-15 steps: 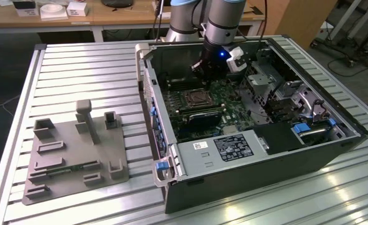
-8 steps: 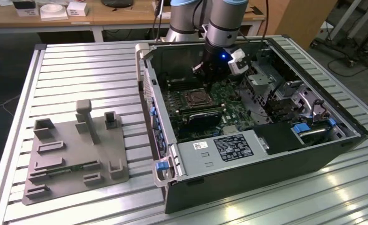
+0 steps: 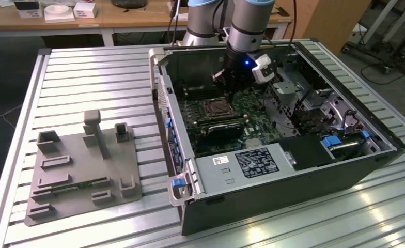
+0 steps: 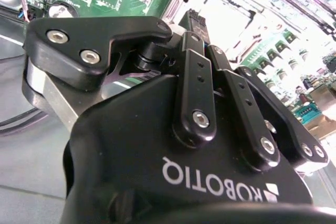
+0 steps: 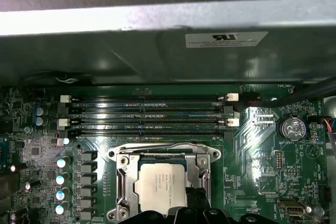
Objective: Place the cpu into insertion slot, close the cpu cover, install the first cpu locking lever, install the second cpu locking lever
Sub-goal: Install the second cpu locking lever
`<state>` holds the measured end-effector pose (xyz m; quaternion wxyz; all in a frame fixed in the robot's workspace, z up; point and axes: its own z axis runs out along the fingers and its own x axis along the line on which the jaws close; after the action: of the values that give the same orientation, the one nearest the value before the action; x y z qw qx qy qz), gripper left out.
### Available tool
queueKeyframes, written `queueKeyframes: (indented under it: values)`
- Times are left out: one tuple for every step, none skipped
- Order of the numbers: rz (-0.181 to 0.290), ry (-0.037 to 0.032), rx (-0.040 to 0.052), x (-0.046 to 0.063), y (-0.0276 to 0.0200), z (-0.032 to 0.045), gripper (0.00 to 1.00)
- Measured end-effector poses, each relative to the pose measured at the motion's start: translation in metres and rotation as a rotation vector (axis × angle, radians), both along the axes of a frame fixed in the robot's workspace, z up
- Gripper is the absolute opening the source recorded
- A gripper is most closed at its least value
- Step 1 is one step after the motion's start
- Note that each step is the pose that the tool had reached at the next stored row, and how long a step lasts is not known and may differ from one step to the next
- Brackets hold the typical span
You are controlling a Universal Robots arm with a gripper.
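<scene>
The cpu (image 5: pixel 160 184), a pale silvery square, lies flat in the insertion slot (image 3: pixel 215 109) on the green board inside the open case. The cpu cover (image 5: pixel 124 182), a silvery frame, lies down around the chip, which shows through its window. A thin wire lever (image 5: pixel 157 146) runs along the socket edge nearest the memory slots. My gripper (image 5: pixel 198 196) hangs low over one side of the socket frame, its dark fingers (image 5: pixel 191 199) pressed together with nothing visible between them. In the second wrist view the gripper (image 4: pixel 195 22) tapers to a closed tip. The exterior view shows the gripper (image 3: pixel 227 95) just above the socket.
Long memory slots (image 5: pixel 147 114) and the case wall (image 5: pixel 168 56) lie beyond the socket. A coin battery (image 5: pixel 291 127) sits on the board. A labelled metal cage (image 3: pixel 254 163) fills the case's near end. A grey fixture plate (image 3: pixel 78 165) stands at the exterior view's left.
</scene>
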<state>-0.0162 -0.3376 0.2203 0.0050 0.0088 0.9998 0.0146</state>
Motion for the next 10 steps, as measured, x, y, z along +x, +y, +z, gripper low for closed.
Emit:
queueKeyframes:
  values:
    - [0.0, 0.0, 0.0001, 0.0, 0.0, 0.0004, 0.11]
    - [0.0, 0.0, 0.0, 0.0, 0.0, 0.0005, 0.11]
    - [0.0, 0.0, 0.0, 0.0, 0.0, 0.0005, 0.11]
    - [0.0, 0.0, 0.0, 0.0, 0.0, 0.0005, 0.11]
    - [0.0, 0.0, 0.0001, 0.0, 0.0, 0.0005, 0.11]
    - [0.0, 0.0, 0.0, 0.0001, 0.0, 0.0005, 0.11]
    - [0.0, 0.0, 0.0001, 0.0001, 0.0, 0.0005, 0.11]
    - [0.0, 0.0002, -0.0004, 0.0, -0.0001, 0.001, 0.11]
    - [0.0, 0.0001, -0.0004, -0.0001, 0.0, 0.0013, 0.11]
    - [0.0, 0.0, -0.0001, -0.0001, 0.0, 0.0018, 0.11]
